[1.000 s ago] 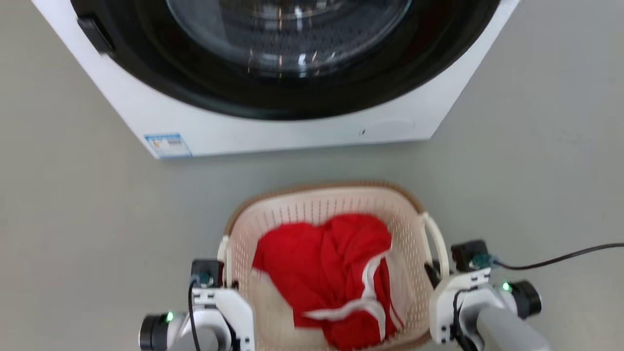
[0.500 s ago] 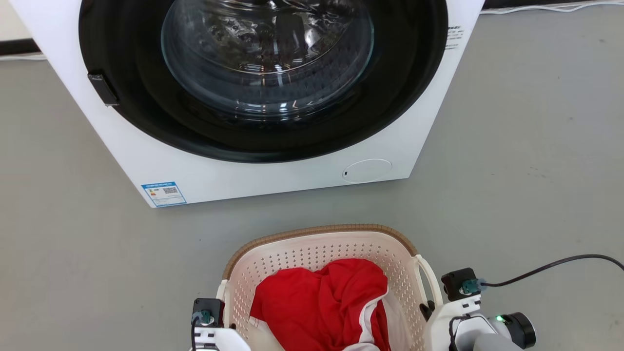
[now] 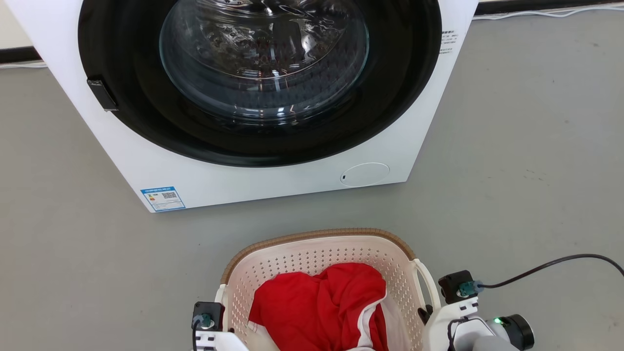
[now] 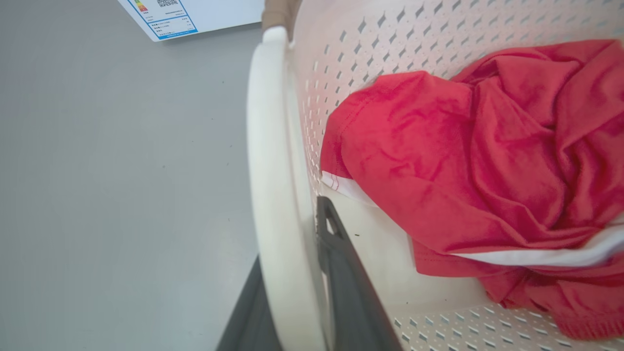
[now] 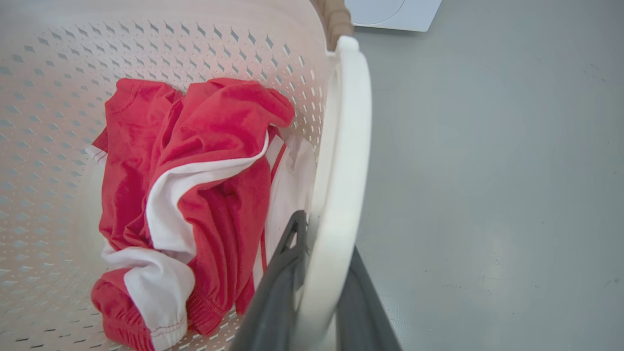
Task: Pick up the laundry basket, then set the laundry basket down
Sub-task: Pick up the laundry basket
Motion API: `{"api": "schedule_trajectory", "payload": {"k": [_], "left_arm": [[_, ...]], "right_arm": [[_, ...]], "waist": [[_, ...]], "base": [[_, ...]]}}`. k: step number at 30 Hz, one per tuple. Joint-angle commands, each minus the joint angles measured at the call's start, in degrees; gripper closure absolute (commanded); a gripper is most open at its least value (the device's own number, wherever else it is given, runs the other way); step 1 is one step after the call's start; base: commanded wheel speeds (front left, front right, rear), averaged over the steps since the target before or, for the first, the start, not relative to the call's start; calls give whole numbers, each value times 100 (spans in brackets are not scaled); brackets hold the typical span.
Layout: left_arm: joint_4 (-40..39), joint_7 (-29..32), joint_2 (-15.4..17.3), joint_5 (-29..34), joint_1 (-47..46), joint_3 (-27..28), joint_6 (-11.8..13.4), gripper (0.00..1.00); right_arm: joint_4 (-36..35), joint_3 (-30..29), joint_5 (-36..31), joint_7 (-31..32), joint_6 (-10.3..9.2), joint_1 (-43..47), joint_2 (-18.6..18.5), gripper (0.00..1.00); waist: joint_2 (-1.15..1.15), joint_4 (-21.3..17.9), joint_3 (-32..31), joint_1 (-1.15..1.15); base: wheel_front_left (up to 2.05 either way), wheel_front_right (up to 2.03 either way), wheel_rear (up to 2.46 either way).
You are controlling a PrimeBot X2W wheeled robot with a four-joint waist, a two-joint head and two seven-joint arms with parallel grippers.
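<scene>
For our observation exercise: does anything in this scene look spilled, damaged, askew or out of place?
Nothing stands out. The laundry basket looks level and unbroken, the red garment lies inside it, and the left gripper and right gripper grip its two sides.

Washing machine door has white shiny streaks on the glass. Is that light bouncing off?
Head view: yes, glare streaks the glass door; the rest looks sharp. Left wrist view: the close, wide lens makes the basket's handle look huge. Right wrist view: the other handle swells likewise.

laundry basket (image 3: 317,235) before washing machine (image 3: 273,184) | garment (image 3: 312,307) in laundry basket
</scene>
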Motion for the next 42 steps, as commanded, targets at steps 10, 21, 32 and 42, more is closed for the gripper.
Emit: {"api": "schedule_trajectory", "payload": {"k": [10, 21, 32, 42], "left_arm": [[41, -117, 85, -120, -93, -48, 24, 100], [76, -115, 85, -268, -10, -169, 0, 100], [82, -106, 85, -429, 114, -283, 14, 100], [-7, -89, 85, -589, 197, -410, 63, 100]], "right_arm": [[-231, 228, 92, 71, 45, 135, 42, 100], [-229, 221, 90, 101, 45, 234, 42, 100], [-238, 235, 34, 130, 45, 342, 42, 100], [-311, 204, -59, 135, 45, 438, 42, 100]], "waist": [[0, -25, -99, 0], [0, 22, -318, 0], [0, 185, -577, 0], [0, 335, -719, 0]], "base": [[0, 0, 0], [0, 0, 0], [0, 0, 0], [0, 0, 0]]}}
